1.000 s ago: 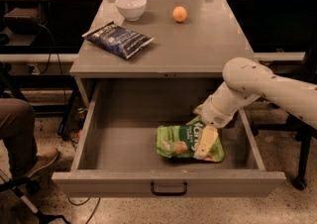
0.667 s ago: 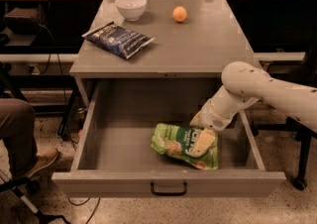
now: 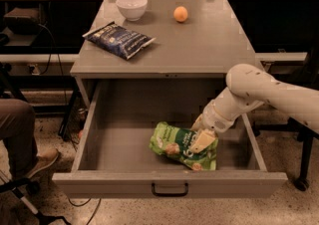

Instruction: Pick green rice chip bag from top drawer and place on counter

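Camera view — gripper [image 3: 202,141] on bag [image 3: 172,145] in drawer [image 3: 124,119].

Dim, warm light; hand [image 3: 202,140] inside the drawer [image 3: 124,134].

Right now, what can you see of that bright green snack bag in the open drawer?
The small, puffy bright-green snack bag, with white lettering and pale round chips pictured, looks like crinkled plastic film. It lies slantwise on the floor of the open grey metal drawer, towards its front right. The robot's pale gripper sits on its right end; nothing else touches it.
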Tool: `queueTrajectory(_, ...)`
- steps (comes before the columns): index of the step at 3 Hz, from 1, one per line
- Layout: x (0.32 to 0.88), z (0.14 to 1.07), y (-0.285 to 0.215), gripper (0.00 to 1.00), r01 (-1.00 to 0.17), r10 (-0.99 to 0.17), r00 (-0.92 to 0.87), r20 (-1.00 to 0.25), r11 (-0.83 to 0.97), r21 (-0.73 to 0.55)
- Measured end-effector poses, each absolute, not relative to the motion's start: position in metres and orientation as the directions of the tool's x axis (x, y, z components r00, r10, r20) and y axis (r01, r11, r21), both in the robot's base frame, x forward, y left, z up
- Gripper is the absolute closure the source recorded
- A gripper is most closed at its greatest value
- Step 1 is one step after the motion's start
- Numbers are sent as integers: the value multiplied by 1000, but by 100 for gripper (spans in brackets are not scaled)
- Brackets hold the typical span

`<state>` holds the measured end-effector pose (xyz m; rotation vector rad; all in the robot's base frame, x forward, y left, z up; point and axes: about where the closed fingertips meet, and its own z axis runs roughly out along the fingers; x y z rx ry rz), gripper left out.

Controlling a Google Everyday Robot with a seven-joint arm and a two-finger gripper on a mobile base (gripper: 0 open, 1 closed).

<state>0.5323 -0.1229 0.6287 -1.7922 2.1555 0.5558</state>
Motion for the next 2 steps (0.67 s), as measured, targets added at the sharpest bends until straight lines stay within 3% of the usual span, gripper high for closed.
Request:
queueTrajectory(1,532,663,-128,96,-983,-837,-174,-519,181,38)
queueTrajectory(2,524,729,-144,100,-969,-786,-122,-606,227,-99)
